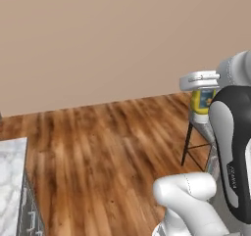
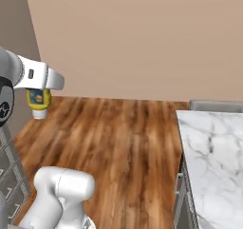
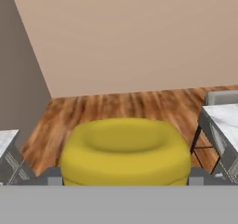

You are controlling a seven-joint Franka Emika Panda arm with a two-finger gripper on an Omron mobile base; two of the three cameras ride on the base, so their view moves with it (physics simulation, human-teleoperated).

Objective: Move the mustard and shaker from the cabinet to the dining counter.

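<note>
One small yellow squeeze bottle of mustard (image 3: pixel 125 151) is clamped in the two-finger gripper (image 2: pixel 39 100), carried high over wooden floor; bumped or jolted, it could slip before the white marble dining counter (image 2: pixel 213 152).

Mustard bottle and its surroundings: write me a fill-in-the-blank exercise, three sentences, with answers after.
1. The gripper is closed on the mustard bottle, whose main colour is ____.
2. The floor under the carried bottle is made of ____ planks.
3. In the right base view, the dining counter has a white, grey-veined ____ top.

Missing words: yellow; wooden; marble
</note>
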